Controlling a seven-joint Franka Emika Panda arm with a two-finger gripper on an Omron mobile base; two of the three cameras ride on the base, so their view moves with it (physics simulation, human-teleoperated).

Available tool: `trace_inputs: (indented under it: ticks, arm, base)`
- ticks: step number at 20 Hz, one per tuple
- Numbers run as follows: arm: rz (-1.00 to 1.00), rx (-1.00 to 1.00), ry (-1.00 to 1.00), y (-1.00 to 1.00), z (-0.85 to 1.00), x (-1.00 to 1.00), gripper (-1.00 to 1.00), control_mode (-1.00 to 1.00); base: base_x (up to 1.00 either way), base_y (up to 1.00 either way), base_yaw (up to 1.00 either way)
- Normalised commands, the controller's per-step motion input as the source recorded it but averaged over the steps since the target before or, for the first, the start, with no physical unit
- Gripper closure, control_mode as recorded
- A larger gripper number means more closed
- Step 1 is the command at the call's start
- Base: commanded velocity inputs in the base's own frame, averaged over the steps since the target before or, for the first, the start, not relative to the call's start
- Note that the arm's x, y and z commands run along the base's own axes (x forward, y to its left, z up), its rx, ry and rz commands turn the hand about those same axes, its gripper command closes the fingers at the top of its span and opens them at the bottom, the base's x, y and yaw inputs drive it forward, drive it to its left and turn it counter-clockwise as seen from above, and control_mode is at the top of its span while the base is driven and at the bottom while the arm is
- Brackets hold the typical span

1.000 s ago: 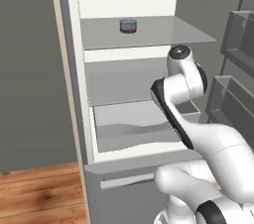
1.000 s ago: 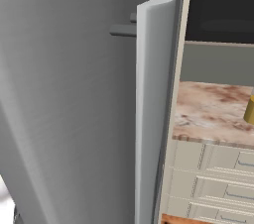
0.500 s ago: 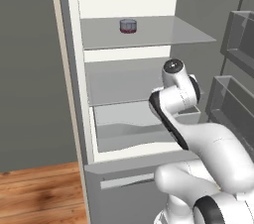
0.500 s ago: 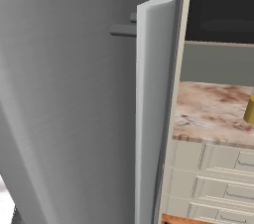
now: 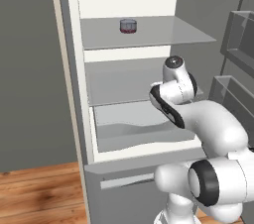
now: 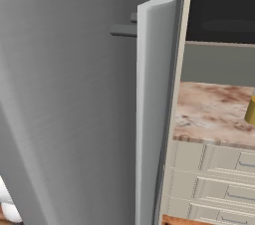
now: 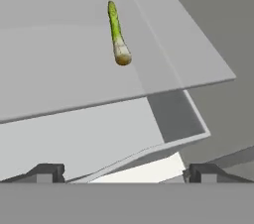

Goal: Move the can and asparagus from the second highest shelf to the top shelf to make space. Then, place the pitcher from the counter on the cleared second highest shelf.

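**Can up, asparagus and pitcher still to go**

The can (image 5: 128,26) stood on the top shelf (image 5: 163,32), toward the back and left of centre, so the first part of the job looked done. The asparagus (image 7: 117,34) lay alone on the second shelf (image 7: 59,69), its pale cut end pointing toward the front edge, well clear of the shelf's right side. In the hand view the gripper (image 7: 124,173) sat low and in front of that shelf, both fingertips spread wide apart with nothing between them; it gripped nothing. The stalk was ahead of and above the tips, not yet between them.

From the left base view the arm (image 5: 198,119) was bent in front of the fridge at about the level of the second shelf, which fits an approach to the stalk (a judgement, not something shown).

The pitcher (image 6: 251,110) was at the right edge of the right base view, on the counter (image 6: 209,112), untouched.

So roughly a third seemed finished: the asparagus had yet to be lifted to the top shelf, and the pitcher had yet to be carried over.
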Motion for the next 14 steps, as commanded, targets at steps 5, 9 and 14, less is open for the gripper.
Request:
trace_inputs:
  ticks: [5,9,14]
  arm:
    - [0.00,0.03,0.00,-0.17,-0.13,0.39,-1.00,-1.00]
    - [0.00,0.00,-0.01,-0.08,-0.21,0.38,-1.00,-1.00]
    - [0.00,0.00,-0.01,-0.08,-0.16,0.41,-1.00,-1.00]
  base:
    - [0.00,0.00,0.00]
    - [0.00,0.00,0.00]
    - [0.00,0.00,0.00]
